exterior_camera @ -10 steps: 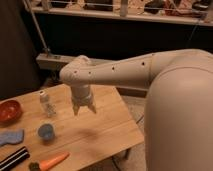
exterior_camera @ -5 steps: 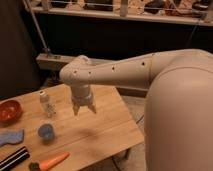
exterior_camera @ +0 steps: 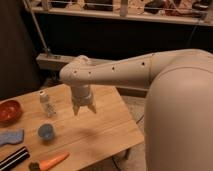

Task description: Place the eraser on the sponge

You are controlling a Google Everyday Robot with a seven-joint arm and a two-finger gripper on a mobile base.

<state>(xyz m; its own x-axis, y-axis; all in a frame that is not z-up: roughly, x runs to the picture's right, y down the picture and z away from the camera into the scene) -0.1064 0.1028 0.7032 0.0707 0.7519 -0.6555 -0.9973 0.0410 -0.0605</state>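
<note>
Camera view | gripper (exterior_camera: 84, 110) hangs over table (exterior_camera: 107, 131), fingers spread, empty | eraser (exterior_camera: 13, 158) near sponge (exterior_camera: 11, 136), not on it | likely stiff, light: pinch its narrow middle

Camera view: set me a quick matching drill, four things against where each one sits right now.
Things: 1 black bar-shaped eraser; 2 light-blue wavy sponge; 3 orange carrot; 4 pincer.
Places: A above the wooden table's middle, touching nothing; B table's near-left corner; C just behind the eraser; D right of the eraser, near edge.
Pairs: 1-B; 2-C; 3-D; 4-A.
</note>
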